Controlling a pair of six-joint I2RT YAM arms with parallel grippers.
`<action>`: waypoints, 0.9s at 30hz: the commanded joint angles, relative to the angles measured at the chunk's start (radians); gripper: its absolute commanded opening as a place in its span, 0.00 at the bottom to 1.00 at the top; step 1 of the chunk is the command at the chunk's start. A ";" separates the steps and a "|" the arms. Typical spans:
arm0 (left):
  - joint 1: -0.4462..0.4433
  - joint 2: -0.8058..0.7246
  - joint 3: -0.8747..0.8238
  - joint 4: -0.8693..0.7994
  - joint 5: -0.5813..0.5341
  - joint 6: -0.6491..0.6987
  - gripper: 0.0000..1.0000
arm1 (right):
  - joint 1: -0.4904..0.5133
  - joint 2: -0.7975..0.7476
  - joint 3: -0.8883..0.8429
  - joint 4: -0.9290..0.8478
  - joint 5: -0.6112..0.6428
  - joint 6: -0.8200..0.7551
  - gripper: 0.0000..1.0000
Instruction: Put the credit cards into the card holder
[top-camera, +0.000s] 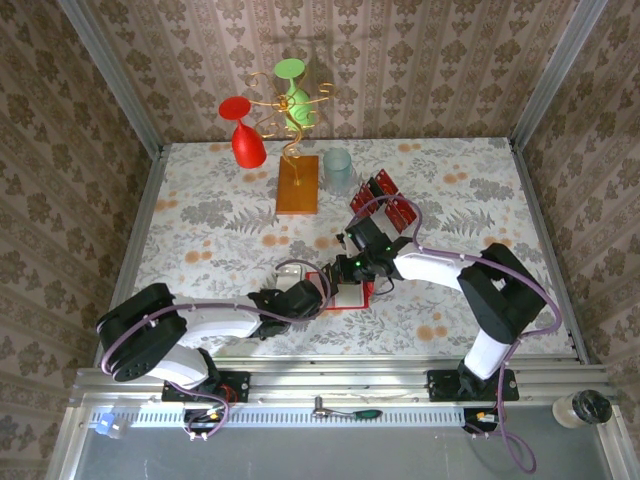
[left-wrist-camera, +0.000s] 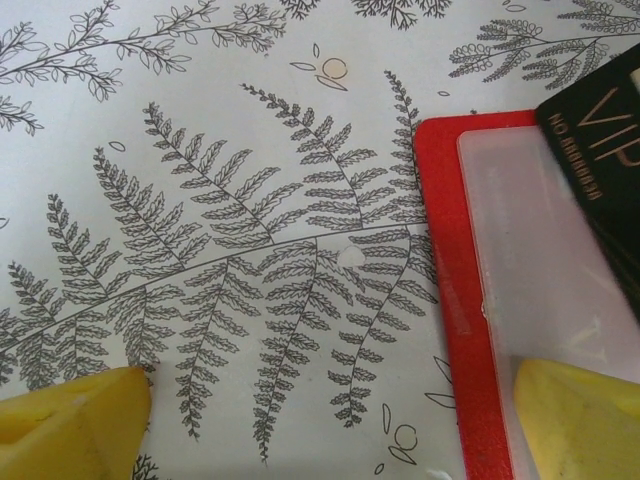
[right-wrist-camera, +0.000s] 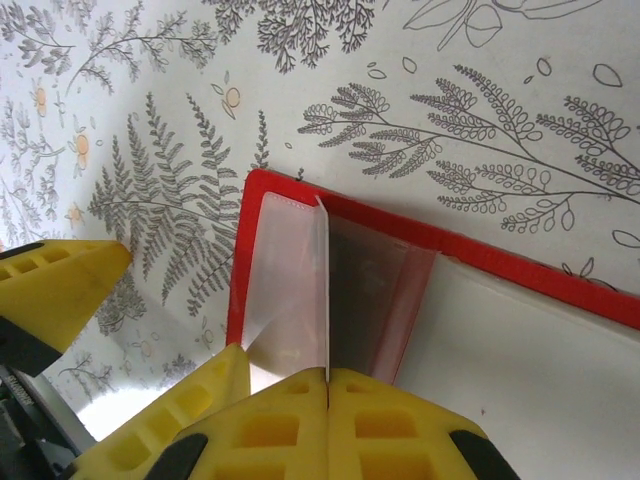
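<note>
While L jaws gape wide, R jaws pinch thin clear flap (right-wrist-camera: 290, 270) of red card holder (right-wrist-camera: 480, 350).

Left fingers (left-wrist-camera: 70, 425) are standing wide apart, yellow tips showing at both lower corners. One is over the fern-printed table (left-wrist-camera: 200, 150), the other over the card holder (left-wrist-camera: 445, 250), pale inside facing up. A dark credit card (left-wrist-camera: 600, 130) lettered VIP is overlapping its upper right.
</note>
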 joint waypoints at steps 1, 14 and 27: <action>-0.011 0.021 0.019 -0.074 -0.033 -0.032 0.94 | -0.036 -0.077 -0.004 -0.007 -0.026 0.021 0.00; -0.023 0.021 0.012 -0.090 -0.044 -0.062 0.94 | -0.066 -0.175 -0.242 0.324 0.014 0.164 0.00; -0.027 0.019 0.016 -0.093 -0.049 -0.062 0.94 | -0.065 -0.141 -0.346 0.512 0.038 0.221 0.00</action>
